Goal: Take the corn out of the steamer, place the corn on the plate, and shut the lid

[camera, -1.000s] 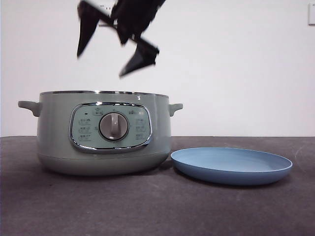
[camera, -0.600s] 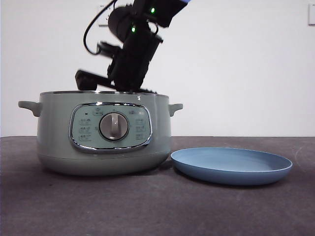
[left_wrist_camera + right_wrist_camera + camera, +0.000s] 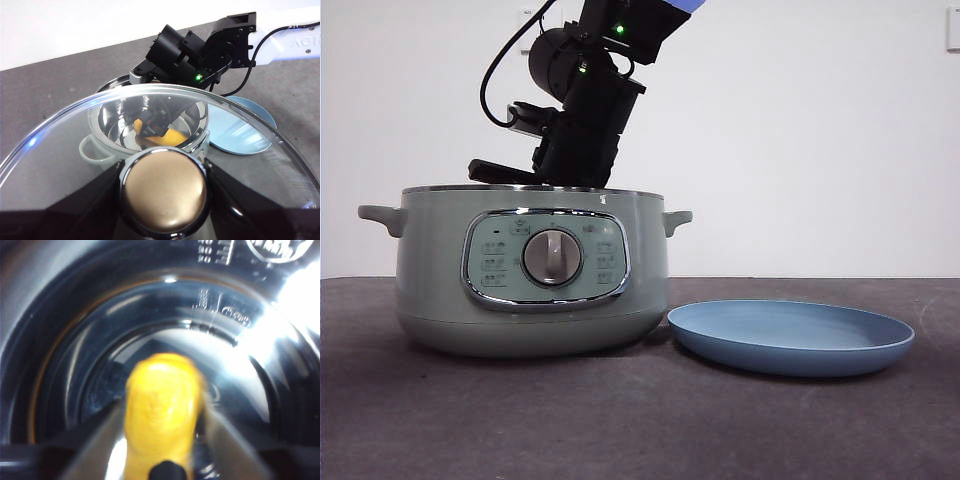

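The sage-green steamer [image 3: 530, 290] stands open at the left of the table, and the light-blue plate [image 3: 790, 340] lies to its right, bare. My right gripper [image 3: 162, 407] is down inside the pot with its jaws closing on both sides of the yellow corn [image 3: 160, 415], which is low in the pot. In the front view only the right arm [image 3: 580, 130] shows above the rim. My left gripper [image 3: 165, 192] is shut on the knob of the glass lid [image 3: 50, 135] and holds it up beside the steamer [image 3: 92, 150]. Through the glass I see the corn [image 3: 172, 136].
The steamer's two side handles [image 3: 380, 215] stick out past its body. The plate [image 3: 240, 135] almost touches the pot's base. Dark table surface [image 3: 640, 430] stretches in front of both.
The right gripper came down from above the steamer, jaws wide apart, into the pot and is now closing on the corn. Steamer and plate have not moved.
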